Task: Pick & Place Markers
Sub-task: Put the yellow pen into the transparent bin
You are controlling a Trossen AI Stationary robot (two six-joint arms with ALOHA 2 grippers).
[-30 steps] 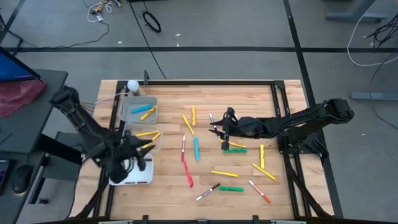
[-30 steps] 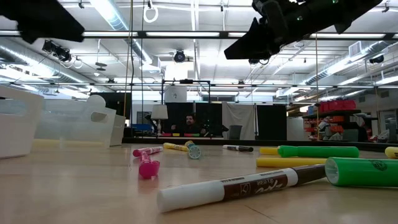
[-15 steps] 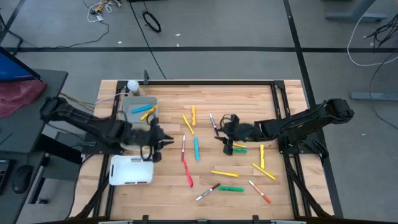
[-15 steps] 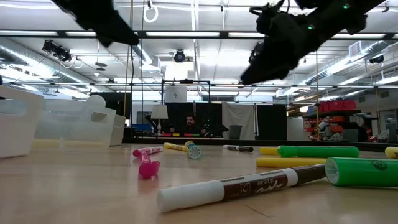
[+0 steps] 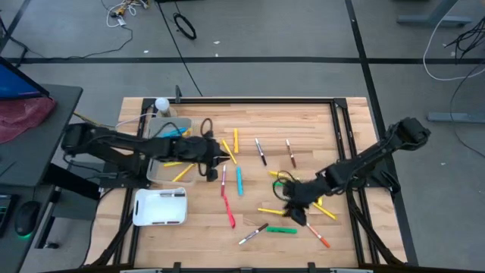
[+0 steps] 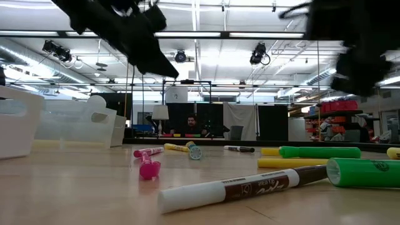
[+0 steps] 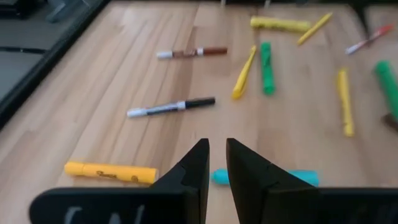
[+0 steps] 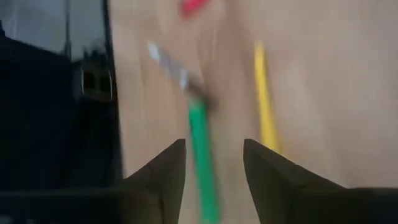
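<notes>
the high view laid out the whole table (image 5: 303,114): the markers (image 5: 239,180) lay scattered over its middle and right, and a few yellow and blue ones sat in the clear bins (image 5: 163,136) at the left, with a white bin standing nearer the front edge. the left gripper (image 5: 214,157) reached out from over the bins to the edge of the scatter, and the right gripper (image 5: 292,199) hung over the pens at front right, blurred. only the left wrist view showed the left gripper (image 7: 216,163) with its fingers (image 7: 194,168) nearly together and nothing between them; a light blue marker (image 7: 264,177) lay just beyond the tips and a yellow marker (image 7: 111,172) off to one side, both flat on the wood. only the right wrist view showed the right gripper (image 8: 214,163) parted and empty, with a green marker (image 8: 202,158) lying in line with the gap, below it, and a yellow one (image 8: 265,99) beside it. the low view alone gave the room behind, where a person (image 6: 192,124) sat far off, and a white and brown marker (image 6: 240,186) lay close to the lens.
</notes>
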